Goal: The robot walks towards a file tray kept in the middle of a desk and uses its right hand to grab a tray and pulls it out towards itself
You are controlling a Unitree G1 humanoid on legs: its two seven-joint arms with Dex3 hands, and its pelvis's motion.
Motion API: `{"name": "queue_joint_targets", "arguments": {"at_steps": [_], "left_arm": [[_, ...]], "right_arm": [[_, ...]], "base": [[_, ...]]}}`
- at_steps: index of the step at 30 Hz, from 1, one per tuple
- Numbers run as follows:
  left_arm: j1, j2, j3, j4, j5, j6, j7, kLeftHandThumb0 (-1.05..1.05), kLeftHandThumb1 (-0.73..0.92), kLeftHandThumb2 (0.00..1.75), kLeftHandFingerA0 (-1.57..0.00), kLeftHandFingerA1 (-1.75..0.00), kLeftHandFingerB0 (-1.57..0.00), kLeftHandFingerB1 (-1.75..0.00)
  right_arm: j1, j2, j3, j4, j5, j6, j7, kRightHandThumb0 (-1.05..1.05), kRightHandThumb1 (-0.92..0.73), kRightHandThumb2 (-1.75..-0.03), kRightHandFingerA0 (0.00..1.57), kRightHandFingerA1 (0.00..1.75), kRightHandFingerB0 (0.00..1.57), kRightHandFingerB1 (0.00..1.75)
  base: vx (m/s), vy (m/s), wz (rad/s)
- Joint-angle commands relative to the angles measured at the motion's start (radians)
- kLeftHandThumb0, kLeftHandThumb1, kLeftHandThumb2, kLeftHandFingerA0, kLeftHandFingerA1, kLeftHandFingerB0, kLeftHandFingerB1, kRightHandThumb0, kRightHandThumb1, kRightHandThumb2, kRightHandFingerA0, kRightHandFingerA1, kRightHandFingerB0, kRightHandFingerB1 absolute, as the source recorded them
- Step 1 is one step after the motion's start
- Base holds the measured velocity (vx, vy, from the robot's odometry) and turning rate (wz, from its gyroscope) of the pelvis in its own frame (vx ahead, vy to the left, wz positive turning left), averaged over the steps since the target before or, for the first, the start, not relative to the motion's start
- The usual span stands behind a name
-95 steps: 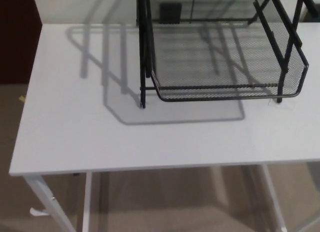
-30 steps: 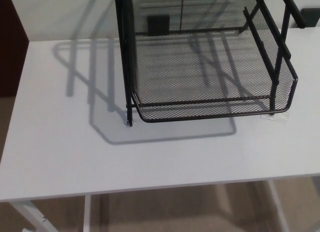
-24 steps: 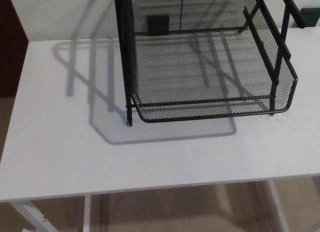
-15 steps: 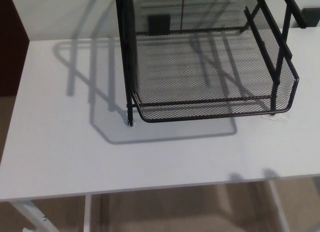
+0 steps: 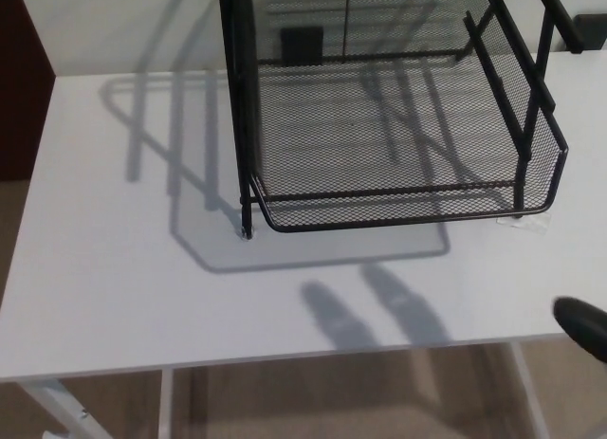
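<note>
Right hand (image 5: 584,325): only a rounded black tip shows at the lower right edge of the head view, over the front right corner of the white rectangular worktop (image 5: 104,278); whether its fingers are apart or together cannot be told, and it touches nothing visible. It lies below and to the right of the tray, clearly apart from it. Two elongated finger-like shadows (image 5: 375,311) fall on the worktop near its front edge, left of the hand and in front of the tray. The lowest black wire-mesh tray (image 5: 398,145) sits in a black metal file-tray frame (image 5: 245,107) placed toward the back and right of centre of the worktop; its rounded front rim faces the camera and its mesh floor holds nothing. The frame's front left post stands on the worktop at the tray's left corner, and an upper mesh tier is partly seen at the top edge of the picture. A barred shadow of the frame (image 5: 171,145) spreads across the worktop to the left of the tray. White worktop legs (image 5: 57,406) and beige floor (image 5: 313,401) appear below the front edge. The left hand is out of view.
</note>
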Motion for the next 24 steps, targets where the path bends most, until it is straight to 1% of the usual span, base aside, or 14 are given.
{"name": "queue_joint_targets", "arguments": {"at_steps": [1,2,3,4,10,11,14,15,18,19,20,21,22,24], "left_arm": [[0.025,0.053,-0.012,-0.084,0.04,0.029,-0.01,-0.48,0.51,0.78,-0.5,-0.54,-0.32,-0.46],[0.024,0.054,-0.013,-0.086,0.037,0.036,-0.017,-0.39,0.62,0.58,-0.56,-0.42,-0.37,-0.34],[0.023,0.054,-0.014,-0.084,0.038,0.035,-0.018,-0.48,0.51,0.78,-0.5,-0.53,-0.33,-0.46],[0.023,0.054,-0.015,-0.086,0.037,0.038,-0.02,-0.48,0.51,0.78,-0.5,-0.54,-0.33,-0.46],[0.013,0.059,-0.023,-0.086,0.052,0.031,-0.015,-0.4,0.62,0.57,-0.58,-0.44,-0.39,-0.35],[0.015,0.058,-0.026,-0.094,0.057,0.035,-0.013,-0.47,0.51,0.79,-0.52,-0.55,-0.33,-0.46],[0.026,0.059,-0.027,-0.131,0.051,0.064,-0.025,-0.47,0.5,0.79,-0.51,-0.55,-0.33,-0.46],[0.028,0.059,-0.026,-0.135,0.046,0.065,-0.03,-0.47,0.51,0.78,-0.52,-0.55,-0.34,-0.46],[0.025,0.059,-0.025,-0.134,0.036,0.064,-0.043,-0.38,0.62,0.57,-0.58,-0.45,-0.4,-0.35],[0.031,0.061,-0.026,-0.15,0.037,0.075,-0.045,-0.46,0.51,0.8,-0.49,-0.55,-0.32,-0.47],[0.032,0.062,-0.028,-0.155,0.039,0.081,-0.044,-0.46,0.51,0.78,-0.52,-0.55,-0.34,-0.46],[0.034,0.062,-0.027,-0.161,0.037,0.079,-0.047,-0.46,0.51,0.79,-0.53,-0.56,-0.33,-0.46],[0.035,0.062,-0.029,-0.167,0.039,0.085,-0.046,-0.48,0.51,0.78,-0.59,-0.61,-0.35,-0.47],[0.036,0.063,-0.032,-0.174,0.044,0.091,-0.046,-0.48,0.51,0.79,-0.58,-0.59,-0.35,-0.47]], "right_arm": [[-0.323,-0.059,0.399,0.173,-1.022,0.241,0.1,-0.81,-0.45,-0.54,0.0,0.48,0.11,0.4],[-0.345,-0.055,0.42,0.204,-1.04,0.275,0.111,-0.81,-0.44,-0.54,0.0,0.47,0.12,0.4],[-0.362,-0.052,0.435,0.231,-1.044,0.291,0.094,-0.37,-0.01,-0.76,0.04,0.56,0.0,0.51],[-0.384,-0.055,0.454,0.267,-1.053,0.307,0.072,-0.81,-0.41,-0.54,0.04,0.52,0.18,0.4],[-0.447,-0.061,0.518,0.351,-1.115,0.393,0.062,-0.83,-0.47,-0.55,0.08,0.49,0.19,0.36],[-0.457,-0.065,0.53,0.362,-1.137,0.409,0.067,-0.85,-0.47,-0.57,0.1,0.51,0.18,0.36],[-0.487,-0.074,0.564,0.408,-1.169,0.445,0.064,-0.88,-0.49,-0.56,0.14,0.53,0.18,0.37],[-0.497,-0.08,0.579,0.432,-1.181,0.455,0.055,-0.91,-0.39,-0.76,0.1,0.54,0.16,0.42],[-0.521,-0.09,0.616,0.475,-1.224,0.495,0.077,-0.9,-0.55,-0.58,0.1,0.51,0.13,0.36],[-0.524,-0.088,0.625,0.484,-1.227,0.505,0.082,-0.88,-0.56,-0.58,0.1,0.51,0.12,0.36],[-0.53,-0.089,0.639,0.486,-1.25,0.52,0.128,-0.41,-0.14,-0.86,0.01,0.53,0.0,0.51],[-0.535,-0.089,0.646,0.495,-1.256,0.532,0.133,-0.4,-0.1,-0.83,0.01,0.54,0.0,0.51],[-0.542,-0.086,0.658,0.506,-1.273,0.551,0.154,-0.91,-0.54,-0.57,0.04,0.46,0.1,0.34],[-0.546,-0.085,0.667,0.515,-1.281,0.57,0.157,-0.91,-0.52,-0.56,0.02,0.44,0.11,0.33]], "base": [[0.0,0.0,0.0],[0.0,0.0,0.0],[0.0,0.0,0.0],[0.0,0.0,0.0],[0.0,0.0,0.0],[0.0,0.0,0.0],[0.0,0.0,0.0],[0.0,0.0,0.0],[0.0,0.0,0.0],[0.0,0.0,0.0],[0.0,0.0,0.0],[0.0,0.0,0.0],[0.0,0.0,0.0],[0.0,0.0,0.0]]}}
